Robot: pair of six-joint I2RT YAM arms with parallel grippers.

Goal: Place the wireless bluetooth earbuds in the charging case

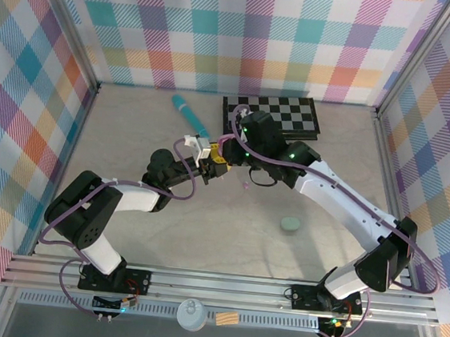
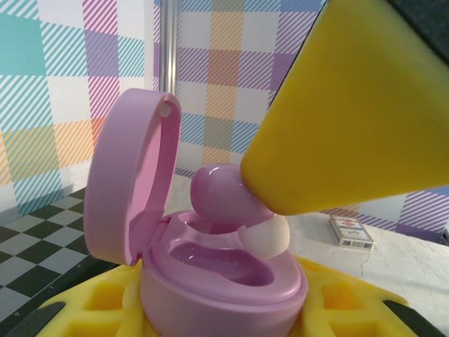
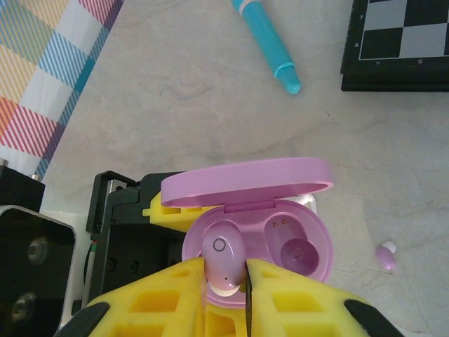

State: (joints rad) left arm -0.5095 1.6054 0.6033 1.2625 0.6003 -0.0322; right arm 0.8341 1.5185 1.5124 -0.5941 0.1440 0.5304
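The left gripper (image 2: 217,317) was clamped on the open pink charging case (image 3: 319,239), above the tabletop (image 3: 175,84) centre, toward the far edge. The right gripper (image 3: 226,281) pinched a pink-purple earbud (image 3: 223,254) at one well. A second earbud (image 3: 386,256) lay on the tabletop, right of the case.

light: bright, even, overhead | shadows: soft, faint on the table (image 1: 280,259) | glare: mild sheen on pink case (image 2: 133,189) | focus: close-ups slightly soft

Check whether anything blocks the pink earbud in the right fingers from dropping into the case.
Nothing visible does. The lid is swung open, and the earbud pinched by the right fingers sits at its well in the case.
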